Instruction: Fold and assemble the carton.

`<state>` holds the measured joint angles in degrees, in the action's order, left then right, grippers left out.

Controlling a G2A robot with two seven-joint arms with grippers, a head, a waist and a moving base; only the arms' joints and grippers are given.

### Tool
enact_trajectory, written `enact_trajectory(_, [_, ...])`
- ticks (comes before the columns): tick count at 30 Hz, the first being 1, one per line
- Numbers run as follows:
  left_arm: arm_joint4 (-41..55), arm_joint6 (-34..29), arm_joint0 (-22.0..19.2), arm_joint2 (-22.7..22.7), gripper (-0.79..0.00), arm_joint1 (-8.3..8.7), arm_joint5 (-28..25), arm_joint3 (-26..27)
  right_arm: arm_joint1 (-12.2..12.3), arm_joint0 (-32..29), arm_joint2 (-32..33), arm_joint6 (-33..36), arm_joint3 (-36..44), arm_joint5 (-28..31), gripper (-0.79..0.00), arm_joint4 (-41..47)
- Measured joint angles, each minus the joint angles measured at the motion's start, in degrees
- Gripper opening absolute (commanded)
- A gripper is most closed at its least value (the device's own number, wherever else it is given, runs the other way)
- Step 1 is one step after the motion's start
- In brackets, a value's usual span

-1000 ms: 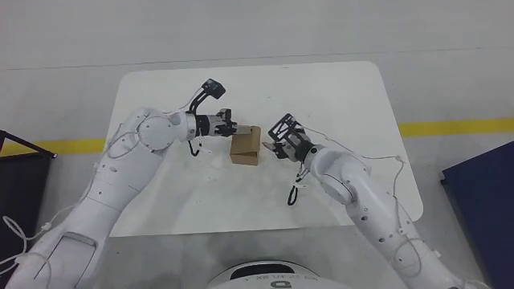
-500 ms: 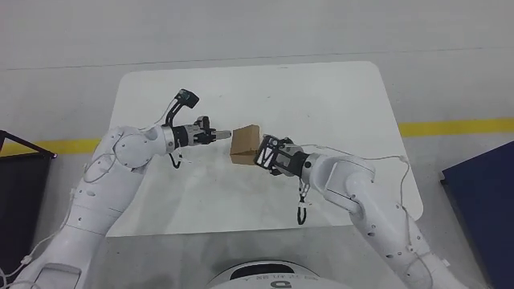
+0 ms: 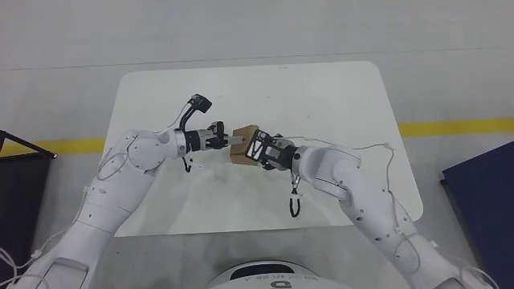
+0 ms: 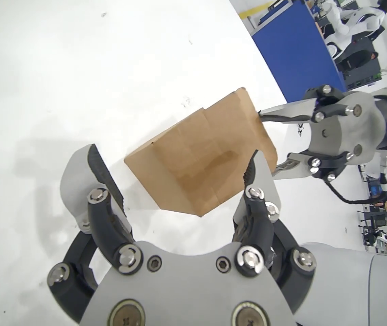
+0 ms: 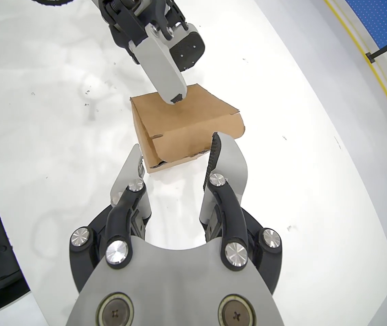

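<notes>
Between left claw (image 4: 174, 156) and right claw (image 5: 178, 147) sits the carton (image 3: 243, 151).

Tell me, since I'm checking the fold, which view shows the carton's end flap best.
The right wrist view: the carton turns its loose end flap toward that camera. The left wrist view shows its closed faces; the top view shows it small from above.

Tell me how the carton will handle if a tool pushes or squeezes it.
The carton looks like thin, hollow cardboard, so it is probably light; a push would likely slide it on the smooth table. Its end flap gapes unsealed, so a squeeze may buckle it.
</notes>
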<state>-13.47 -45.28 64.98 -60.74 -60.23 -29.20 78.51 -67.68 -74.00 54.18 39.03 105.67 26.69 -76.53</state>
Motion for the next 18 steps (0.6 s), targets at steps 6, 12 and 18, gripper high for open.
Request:
enact_trajectory(6, [10.94,0.62,-0.36,1.21,0.0,-0.91,-0.28,-2.51,-0.45,1.48,-1.68,0.54,-1.44,-0.14,-0.348,0.62])
enact_trajectory(12, [12.07,0.79,-1.39,3.05,0.0,-1.57,-0.51,-3.56,-0.67,2.08,-2.63,0.35,-2.16,0.21,-0.332,0.93])
enact_trajectory(18, [8.12,2.9,-2.43,3.84,0.0,-1.86,-0.06,-4.39,-1.04,2.97,-3.79,0.61,-3.82,-0.38,-0.32,1.28])
